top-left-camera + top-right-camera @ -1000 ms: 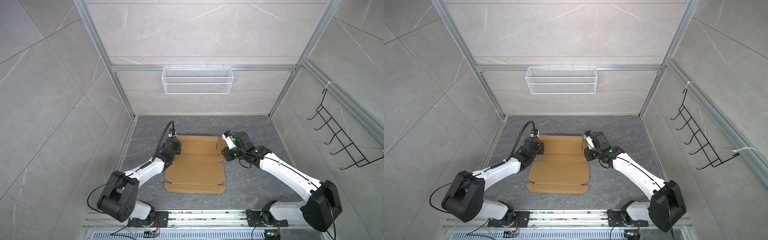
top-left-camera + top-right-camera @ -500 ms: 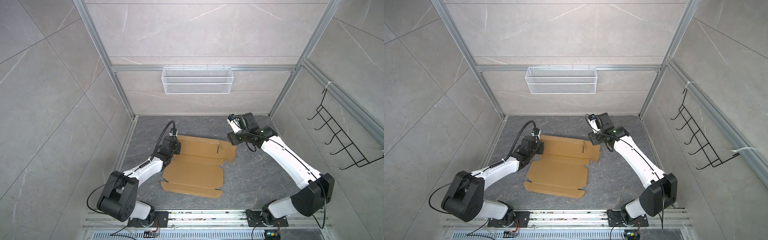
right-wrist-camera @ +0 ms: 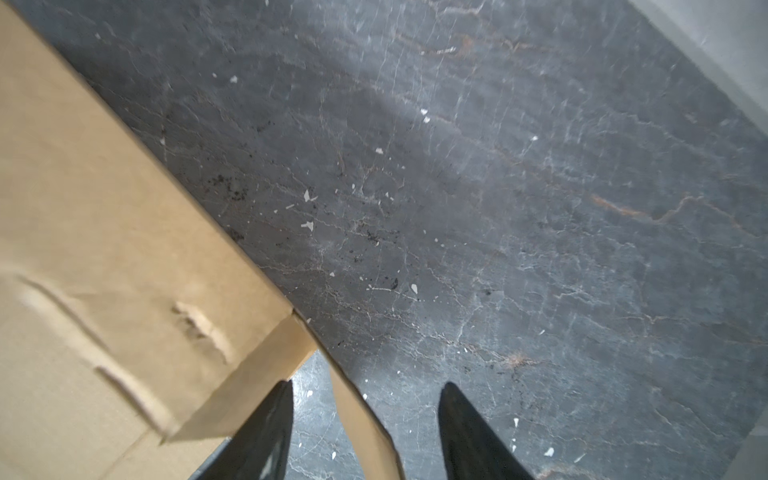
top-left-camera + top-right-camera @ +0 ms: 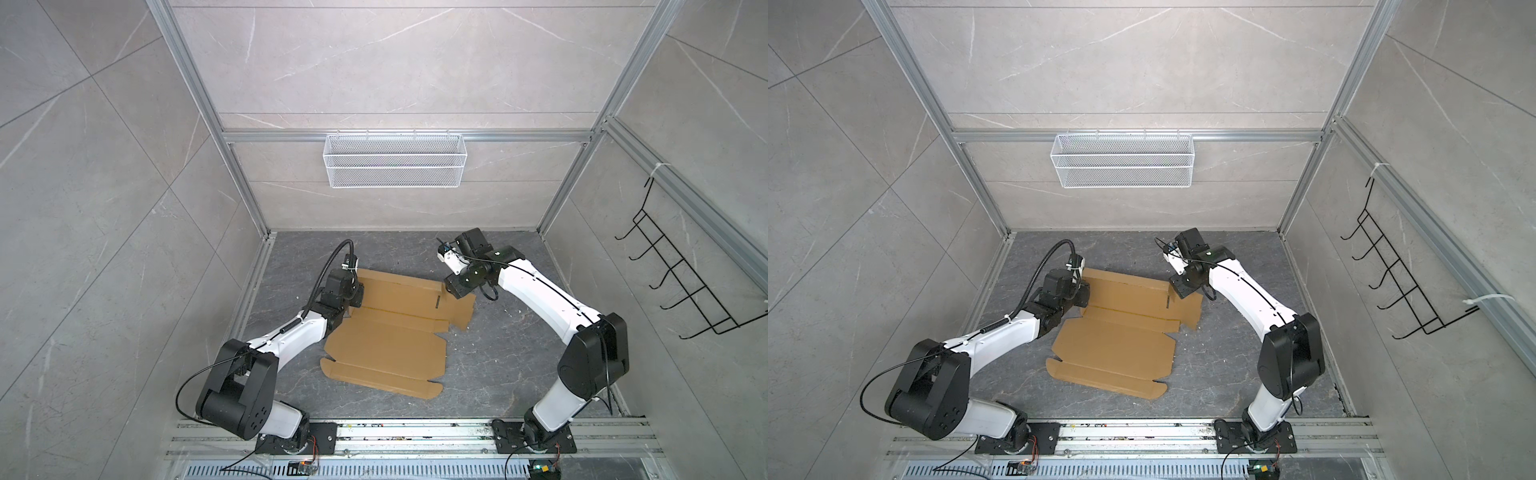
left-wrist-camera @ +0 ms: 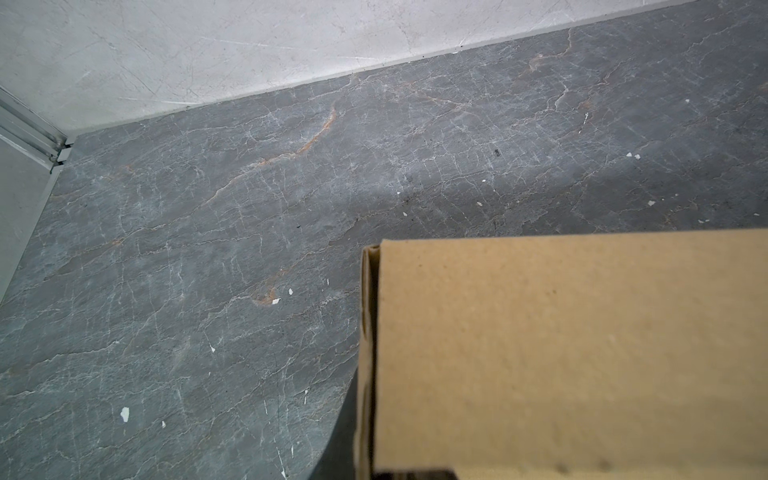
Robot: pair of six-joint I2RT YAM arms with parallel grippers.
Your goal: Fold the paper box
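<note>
At the far left corner of the box [image 4: 386,345], the left gripper [image 4: 356,296] is closed. It seems to pinch the cardboard edge there, though its fingers are hidden. Its wrist camera sees only a doubled cardboard flap [image 5: 561,353] close up over the grey floor [image 5: 208,249]. The brown box lies opened out on that floor, mostly flat, with its far panel tilted up along a crease and a long narrow flap at its near edge. At the box's far right corner, the right gripper [image 4: 455,289] is spread open and grips nothing. In its wrist view, a raised side flap's edge [image 3: 365,432] passes between the two black fingers [image 3: 266,436]. A white basket [image 4: 394,160] hangs on the wall beyond the box.
</note>
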